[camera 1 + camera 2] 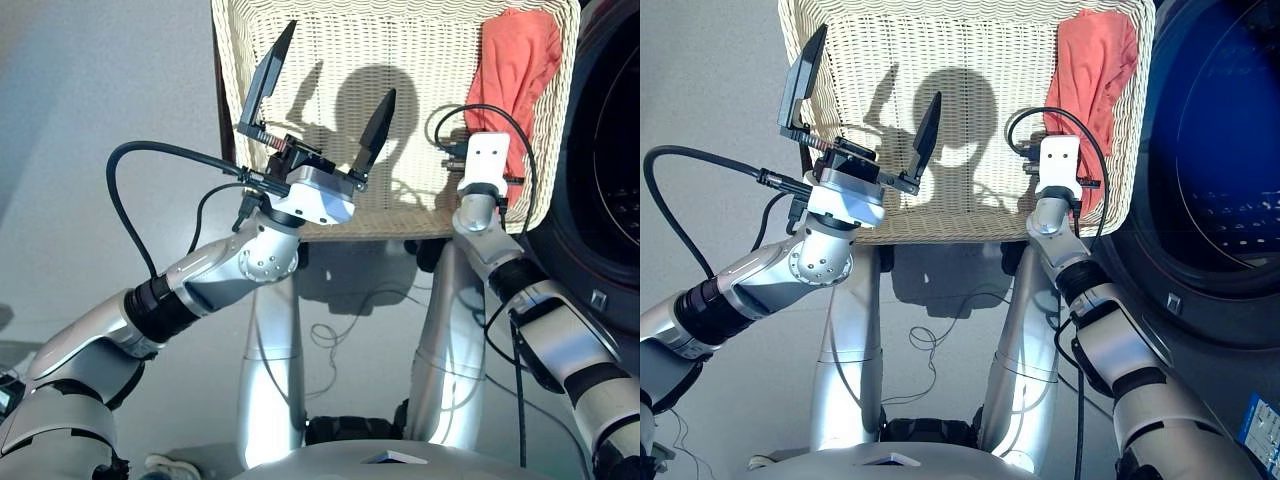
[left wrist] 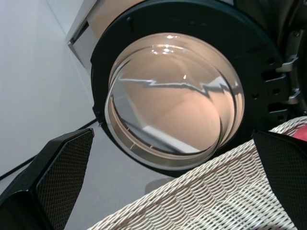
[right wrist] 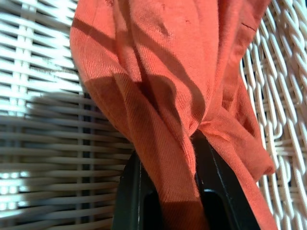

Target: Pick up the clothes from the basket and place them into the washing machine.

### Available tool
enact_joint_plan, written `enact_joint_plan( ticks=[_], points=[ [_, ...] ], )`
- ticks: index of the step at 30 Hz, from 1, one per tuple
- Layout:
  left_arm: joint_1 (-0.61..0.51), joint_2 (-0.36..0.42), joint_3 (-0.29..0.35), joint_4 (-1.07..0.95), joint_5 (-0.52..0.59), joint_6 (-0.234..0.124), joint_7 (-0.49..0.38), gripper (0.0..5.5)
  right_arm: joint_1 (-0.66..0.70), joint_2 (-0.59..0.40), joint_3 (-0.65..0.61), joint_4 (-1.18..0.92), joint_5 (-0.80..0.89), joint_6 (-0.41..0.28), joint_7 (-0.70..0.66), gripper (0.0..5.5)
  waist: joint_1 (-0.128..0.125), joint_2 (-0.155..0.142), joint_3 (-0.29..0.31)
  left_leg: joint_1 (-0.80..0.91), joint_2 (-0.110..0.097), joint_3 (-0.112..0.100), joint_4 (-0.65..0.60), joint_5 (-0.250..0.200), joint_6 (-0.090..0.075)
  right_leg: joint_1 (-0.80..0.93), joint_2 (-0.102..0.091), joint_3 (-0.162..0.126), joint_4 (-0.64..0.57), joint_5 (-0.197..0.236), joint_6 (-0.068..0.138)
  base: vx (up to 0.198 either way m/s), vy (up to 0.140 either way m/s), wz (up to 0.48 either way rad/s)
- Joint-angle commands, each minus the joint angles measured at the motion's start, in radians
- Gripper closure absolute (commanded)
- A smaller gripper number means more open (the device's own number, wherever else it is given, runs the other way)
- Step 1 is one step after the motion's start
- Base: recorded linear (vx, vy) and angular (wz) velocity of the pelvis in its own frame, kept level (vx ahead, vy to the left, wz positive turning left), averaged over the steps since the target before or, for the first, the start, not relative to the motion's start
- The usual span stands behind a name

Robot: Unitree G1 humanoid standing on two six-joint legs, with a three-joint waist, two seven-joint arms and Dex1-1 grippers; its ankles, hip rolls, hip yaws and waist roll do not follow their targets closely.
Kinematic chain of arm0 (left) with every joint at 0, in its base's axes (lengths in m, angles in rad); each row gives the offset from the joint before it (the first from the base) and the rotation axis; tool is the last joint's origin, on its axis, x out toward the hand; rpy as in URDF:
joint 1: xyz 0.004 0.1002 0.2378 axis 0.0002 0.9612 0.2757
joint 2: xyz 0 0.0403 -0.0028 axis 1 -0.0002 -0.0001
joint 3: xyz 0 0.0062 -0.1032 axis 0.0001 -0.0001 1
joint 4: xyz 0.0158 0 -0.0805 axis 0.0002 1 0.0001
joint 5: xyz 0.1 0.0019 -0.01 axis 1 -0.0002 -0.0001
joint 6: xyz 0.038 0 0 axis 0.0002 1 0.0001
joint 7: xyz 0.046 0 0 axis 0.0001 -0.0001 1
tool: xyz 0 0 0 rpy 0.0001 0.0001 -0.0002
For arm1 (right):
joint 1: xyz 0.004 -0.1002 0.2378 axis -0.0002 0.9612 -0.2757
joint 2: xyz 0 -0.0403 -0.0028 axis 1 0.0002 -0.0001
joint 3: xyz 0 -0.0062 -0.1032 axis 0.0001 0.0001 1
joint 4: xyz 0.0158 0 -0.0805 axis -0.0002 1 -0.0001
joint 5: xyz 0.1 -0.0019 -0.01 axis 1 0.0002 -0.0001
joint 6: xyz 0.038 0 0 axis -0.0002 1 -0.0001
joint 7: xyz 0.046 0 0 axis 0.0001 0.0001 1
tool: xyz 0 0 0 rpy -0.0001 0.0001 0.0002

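The cream wicker basket [image 1: 400, 190] lies ahead of me. A coral-red garment [image 1: 515, 60], the only one of the clothes in view, lies bunched along the basket's right side. My left gripper [image 1: 330, 95] hovers open over the basket's bare left half, with nothing between its fingers. In the right wrist view my right gripper [image 3: 170, 191] is shut on a fold of the coral-red garment [image 3: 158, 96], and the cloth covers most of both fingers. The washing machine [image 1: 1220, 150] stands just right of the basket, its perforated drum showing. Its round glass door [image 2: 172, 100] hangs open.
Black cables loop off both wrists [image 1: 150, 160], and a thin cord lies on the grey floor [image 1: 340, 330] below the basket. A dark stand shows under the basket's left edge. A blue-and-white item sits at the lower right [image 1: 1260, 425].
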Motion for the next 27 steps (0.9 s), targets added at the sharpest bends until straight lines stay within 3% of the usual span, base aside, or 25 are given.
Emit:
enact_joint_plan(
  ticks=[1, 3, 5, 6, 7, 9, 15, 21, 27],
  points=[
    [0.031, -0.030, 0.056, -0.117, 0.000, -0.052, -0.007, 0.00, 0.073, -0.013, -0.016, -0.138, 0.068, -0.112, 0.026, 5.50, -0.034, 0.053, -0.016, 0.033, -0.013, 0.095, -0.116, 0.056, 0.087, 0.079, 0.018, -0.080, -0.088, -0.023, 0.006, 0.000, 0.000, 0.000],
    [0.036, -0.024, 0.063, -0.114, 0.005, -0.051, -0.011, 0.00, 0.101, -0.027, -0.052, -0.204, 0.099, -0.146, 0.027, 5.50, -0.043, 0.049, -0.016, 0.050, -0.008, 0.097, -0.151, 0.067, 0.088, 0.097, 0.019, -0.081, -0.126, -0.008, 0.009, 0.000, 0.000, 0.000],
    [0.035, -0.020, 0.069, -0.108, 0.016, -0.051, -0.012, 0.00, 0.126, -0.034, -0.119, -0.276, 0.144, -0.209, 0.018, 5.50, -0.051, 0.046, -0.016, 0.070, -0.002, 0.103, -0.240, 0.125, 0.090, 0.119, 0.018, -0.087, -0.214, 0.054, 0.007, -0.045, 0.016, 0.003],
    [0.037, -0.019, 0.068, -0.105, 0.018, -0.051, -0.014, 0.00, 0.136, -0.035, -0.140, -0.292, 0.148, -0.217, 0.014, 5.50, -0.052, 0.045, -0.016, 0.107, -0.001, 0.107, -0.264, 0.103, 0.088, 0.157, 0.018, -0.085, -0.238, 0.036, 0.013, -0.093, 0.032, 0.009],
    [0.032, -0.010, 0.077, -0.105, 0.023, -0.053, -0.019, 0.00, 0.138, -0.043, -0.173, -0.320, 0.159, -0.238, 0.010, 5.50, -0.056, 0.045, -0.016, 0.109, 0.001, 0.112, -0.316, 0.147, 0.087, 0.160, 0.015, -0.086, -0.289, 0.077, 0.008, 0.000, 0.000, 0.000],
    [0.039, -0.006, 0.088, -0.096, 0.025, -0.057, -0.020, 0.00, 0.156, -0.053, -0.242, -0.352, 0.166, -0.275, -0.019, 5.50, -0.063, 0.042, -0.016, 0.151, 0.001, 0.118, -0.386, 0.172, 0.085, 0.202, 0.015, -0.085, -0.356, 0.100, 0.011, -0.048, 0.012, -0.023],
    [0.048, 0.009, 0.108, -0.083, 0.038, -0.080, -0.019, 0.00, 0.147, -0.097, -0.433, -0.375, 0.053, -0.318, -0.200, 5.50, -0.080, 0.045, -0.016, 0.264, 0.003, 0.140, -0.611, 0.241, 0.082, 0.301, 0.019, -0.092, -0.566, 0.180, 0.042, 0.000, 0.000, 0.000],
    [0.047, 0.003, 0.109, -0.076, 0.055, -0.085, -0.009, 0.00, 0.089, -0.129, -0.554, -0.273, -0.038, -0.294, -0.397, 5.50, -0.080, 0.050, -0.016, 0.367, 0.006, 0.152, -0.799, 0.313, 0.081, 0.397, 0.014, -0.105, -0.744, 0.253, 0.058, 0.000, 0.000, 0.000],
    [0.032, -0.012, 0.108, -0.071, 0.055, -0.089, 0.001, 0.00, 0.039, -0.178, -0.606, -0.158, -0.060, -0.260, -0.503, 5.50, -0.076, 0.048, -0.016, 0.403, 0.000, 0.140, -0.817, 0.322, 0.079, 0.439, 0.014, -0.101, -0.770, 0.267, 0.058, 0.000, 0.000, 0.000]
  ],
)
